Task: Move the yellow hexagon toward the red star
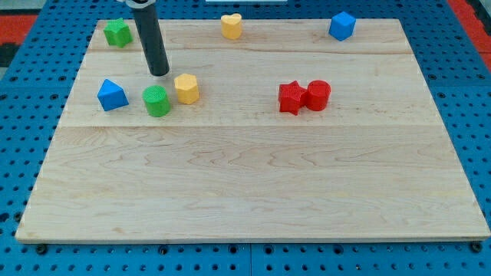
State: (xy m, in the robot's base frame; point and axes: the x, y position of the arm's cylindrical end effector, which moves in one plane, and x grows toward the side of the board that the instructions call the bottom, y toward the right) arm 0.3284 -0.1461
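Eight blocks lie on the wooden surface [253, 184], with no container among them. My tip [159, 74] stands at the lower end of the dark rod, which comes down from the view's top. The tool is a plain rod with nothing to spread or press together, and it pinches nothing.

Just to the view's right of the tip and slightly toward the view's bottom sits the yellow hexagon [186, 88], near the tip but apart from it. Directly toward the view's bottom from the tip is the green cylinder [156, 100], close beside the hexagon's left side. Farther to the view's left of the tip lies the blue block [112, 95].

Well to the view's right of the tip, past the hexagon, is the red star [291, 98], touching the red cylinder [318, 94] on its right side.

Toward the view's top-left of the tip sits a green block [117, 32]. Toward the view's top-right sits a yellow heart [231, 25], and far to the right a blue cube [342, 25].
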